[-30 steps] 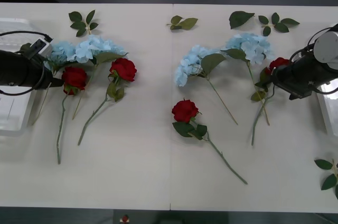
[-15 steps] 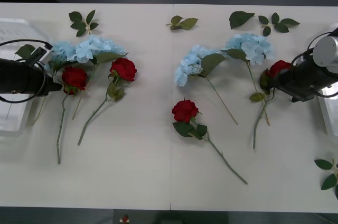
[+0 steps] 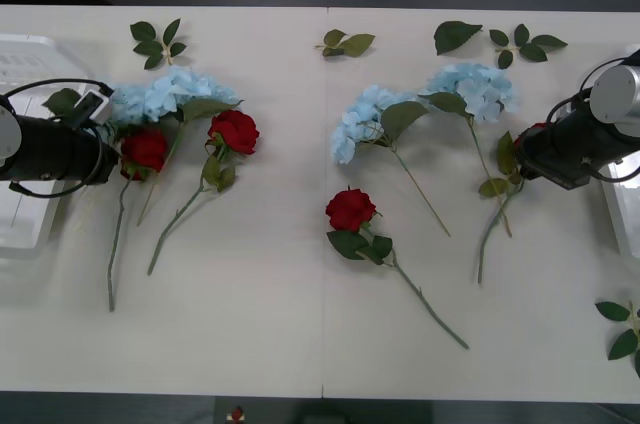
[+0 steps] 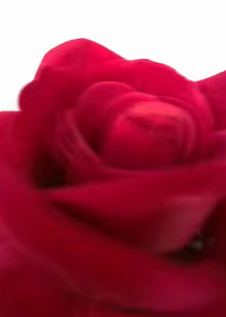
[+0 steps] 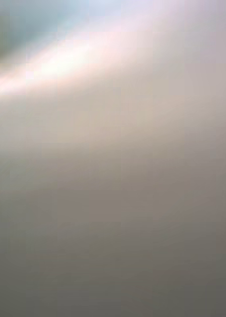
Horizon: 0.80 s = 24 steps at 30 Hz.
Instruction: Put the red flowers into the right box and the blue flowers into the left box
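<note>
From the front view, the white counter (image 3: 300, 344) carries four red flowers and four pale blue clusters. Two red flowers (image 3: 233, 130) lie at the left, deep red blooms on thin green stems with dark leaves, just below two fluffy blue flowers (image 3: 165, 94). A third rose (image 3: 350, 209) lies mid-counter, its stem running toward the near right. Two more blue flowers (image 3: 362, 116) lie right of centre, with large green leaves. The left claw (image 3: 108, 149) sits beside the leftmost rose (image 3: 145, 149), near the left box (image 3: 25, 214); whether it is spread, I cannot tell. The right claw (image 3: 525, 156) is at a fourth rose (image 3: 533, 130), mostly hidden behind it, stem trailing below; its grip cannot be told.

In the right wrist view, a red bloom (image 4: 123, 173) sits very close, its petals curled in layers.
</note>
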### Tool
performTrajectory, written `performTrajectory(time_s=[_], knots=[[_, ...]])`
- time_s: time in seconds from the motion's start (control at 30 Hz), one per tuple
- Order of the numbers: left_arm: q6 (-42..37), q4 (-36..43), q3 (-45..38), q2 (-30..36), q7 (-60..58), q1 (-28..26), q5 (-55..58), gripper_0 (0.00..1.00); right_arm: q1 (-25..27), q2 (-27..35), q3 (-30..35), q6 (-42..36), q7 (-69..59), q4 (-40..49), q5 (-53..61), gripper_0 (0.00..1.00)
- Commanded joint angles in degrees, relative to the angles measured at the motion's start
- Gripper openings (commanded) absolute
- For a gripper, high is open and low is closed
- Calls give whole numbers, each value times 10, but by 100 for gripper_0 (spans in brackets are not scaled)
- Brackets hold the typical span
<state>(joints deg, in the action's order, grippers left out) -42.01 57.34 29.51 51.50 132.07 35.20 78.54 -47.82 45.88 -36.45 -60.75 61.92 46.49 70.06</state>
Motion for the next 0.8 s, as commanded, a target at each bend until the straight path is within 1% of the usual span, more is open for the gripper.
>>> performTrajectory(time_s=[0.03,0.1,0.17,0.23,0.3,0.43,0.6,0.73,0.8], knots=[[4,7,-4,11,-25,1,35,0,-8,-4,2,10,36,-2,-9,0],[0,25,-7,24,-25,1,56,0,-8,-5,2,16,37,-3,-10,0],[-21,52,-21,45,-26,1,83,0,-8,-6,2,22,39,-4,-12,0],[-52,73,-49,62,-27,1,99,0,-9,-5,4,26,42,-3,-12,0],[-88,95,-96,81,-30,1,101,0,-11,-2,14,32,54,-3,-12,0],[-113,113,-149,116,-32,0,107,0,-25,18,21,26,114,1,-5,0],[-108,86,-197,157,-32,0,112,0,-69,67,17,-20,221,2,-5,0],[-96,28,-206,178,-30,0,112,0,-107,112,5,-60,327,1,-10,0],[-86,1,-206,183,-27,0,111,0,-119,130,-3,-68,361,1,-11,0]])
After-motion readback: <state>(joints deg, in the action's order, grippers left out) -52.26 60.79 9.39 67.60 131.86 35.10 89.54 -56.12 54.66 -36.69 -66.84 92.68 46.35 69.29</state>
